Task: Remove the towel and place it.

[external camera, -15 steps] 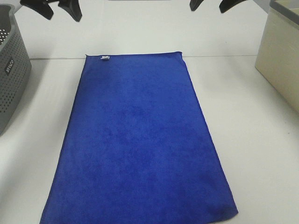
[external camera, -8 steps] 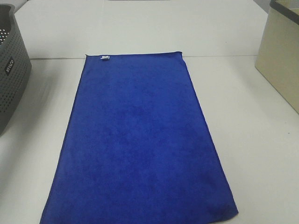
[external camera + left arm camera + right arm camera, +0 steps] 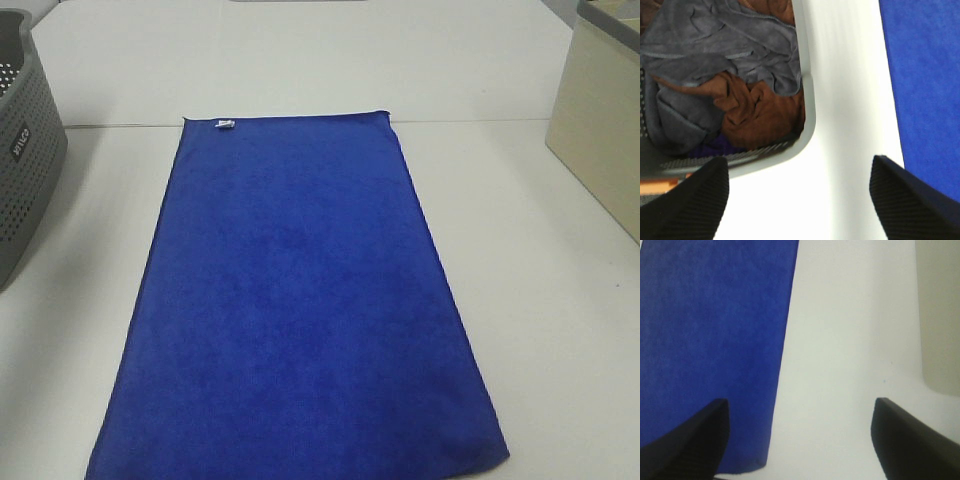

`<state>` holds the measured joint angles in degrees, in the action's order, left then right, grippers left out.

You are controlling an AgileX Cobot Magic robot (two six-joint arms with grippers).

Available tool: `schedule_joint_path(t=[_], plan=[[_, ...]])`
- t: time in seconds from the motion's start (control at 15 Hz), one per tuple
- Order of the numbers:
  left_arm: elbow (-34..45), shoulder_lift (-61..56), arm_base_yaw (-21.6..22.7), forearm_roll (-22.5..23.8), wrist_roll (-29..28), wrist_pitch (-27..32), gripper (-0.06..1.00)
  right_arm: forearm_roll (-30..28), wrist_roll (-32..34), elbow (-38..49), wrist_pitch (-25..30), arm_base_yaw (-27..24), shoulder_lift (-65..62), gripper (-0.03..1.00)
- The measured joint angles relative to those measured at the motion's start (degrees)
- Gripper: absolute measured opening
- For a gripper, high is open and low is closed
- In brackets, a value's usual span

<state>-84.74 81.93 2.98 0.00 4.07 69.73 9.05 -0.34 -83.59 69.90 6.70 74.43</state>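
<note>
The royal-blue towel point(image 3: 295, 310) lies flat and spread out on the white table, with a small white tag point(image 3: 225, 124) at its far left corner. Neither gripper shows in the exterior high view. My left gripper point(image 3: 800, 200) is open and empty above bare table between the grey basket and the towel's edge point(image 3: 925, 85). My right gripper point(image 3: 800, 440) is open and empty above the towel's other long edge point(image 3: 705, 340) and the bare table beside it.
A grey perforated basket point(image 3: 25, 150) stands at the left; the left wrist view shows grey and brown cloths point(image 3: 725, 85) inside it. A beige box point(image 3: 600, 130) stands at the right and shows as a pale wall in the right wrist view point(image 3: 940, 315).
Both grippers' dark fingertips showed at the top edge of the exterior high view one second ago; they have since withdrawn out of that view. The towel has not moved.
</note>
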Motion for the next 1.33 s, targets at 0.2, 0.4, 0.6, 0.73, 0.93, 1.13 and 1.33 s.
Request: schedule_joint_path(t=[0.2,0.4,0.6,0.73,0.93,1.13,1.33], plan=[[12.8,-17.2,0.0,0.9,0.0,0.1,0.74,-1.0,0.3,17.7,0.1,0.0,-18.7,0.76],[21.5,-31.1,0.0,0.9,0.0,-1.2,0.74,-1.7,0.3,29.0,0.1,0.0,-33.2,0.76],[29.0,-42.5,0.0,1.0,0.1,-2.4,0.74,-1.9,0.3,35.0,0.2,0.0,-44.8,0.76],[34.5,-50.9,0.0,1.6,0.2,-2.5,0.74,-1.9,0.3,38.4,0.2,0.0,-52.1,0.76],[44.7,-67.8,0.0,2.6,0.3,-2.4,0.74,-1.9,-2.1,44.7,0.2,0.0,-64.3,0.76],[49.3,-77.5,0.0,2.4,0.3,-2.4,0.74,-1.9,-4.2,48.6,0.2,0.0,-71.0,0.76],[52.8,-82.1,0.0,0.9,0.9,-2.7,0.74,-1.9,-5.3,52.9,0.2,0.0,-74.7,0.76]])
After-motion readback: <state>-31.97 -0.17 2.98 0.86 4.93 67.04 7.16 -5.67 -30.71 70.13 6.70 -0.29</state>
